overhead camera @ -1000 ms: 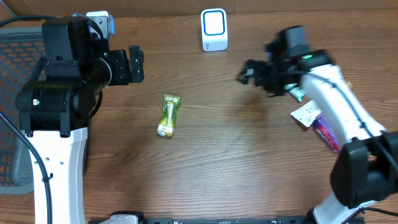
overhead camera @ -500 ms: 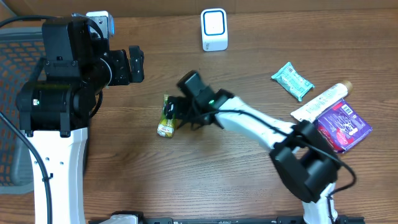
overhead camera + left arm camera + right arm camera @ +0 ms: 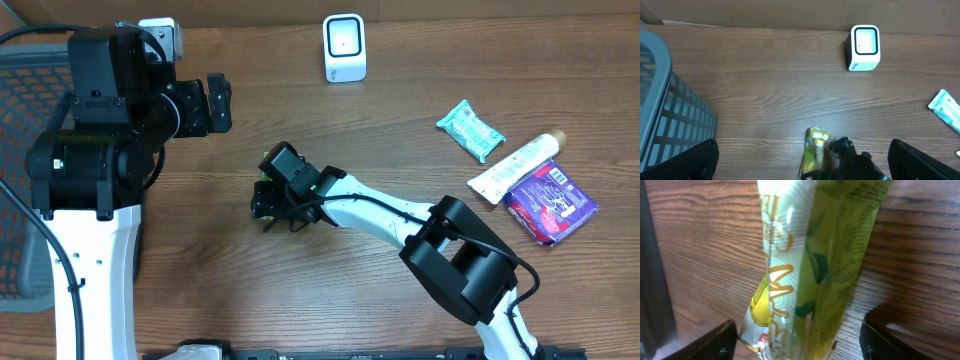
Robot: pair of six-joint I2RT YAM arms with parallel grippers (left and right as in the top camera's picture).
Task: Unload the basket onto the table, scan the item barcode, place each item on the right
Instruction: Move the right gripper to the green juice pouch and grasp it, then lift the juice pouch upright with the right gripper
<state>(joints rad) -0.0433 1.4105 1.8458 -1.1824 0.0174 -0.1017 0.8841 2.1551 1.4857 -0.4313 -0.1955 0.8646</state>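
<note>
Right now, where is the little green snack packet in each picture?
Overhead: green packet left of centre, mostly hidden beneath the right end effector.
Left wrist: green packet at the bottom edge, near the middle.
Right wrist: green packet close up, filling the middle.
Landmark: the white scanner, in overhead and left wrist only.

Overhead view: right gripper (image 3: 277, 205) covers most of the green pouch (image 3: 815, 150). Right wrist view: pouch print blurred, both ends cut off. Left wrist view: teal packet (image 3: 946, 111) cut by right edge

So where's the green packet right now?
Overhead, the green packet lies left of table centre, straddled by the right pincer, nearer the robot than the white scanner.
</note>
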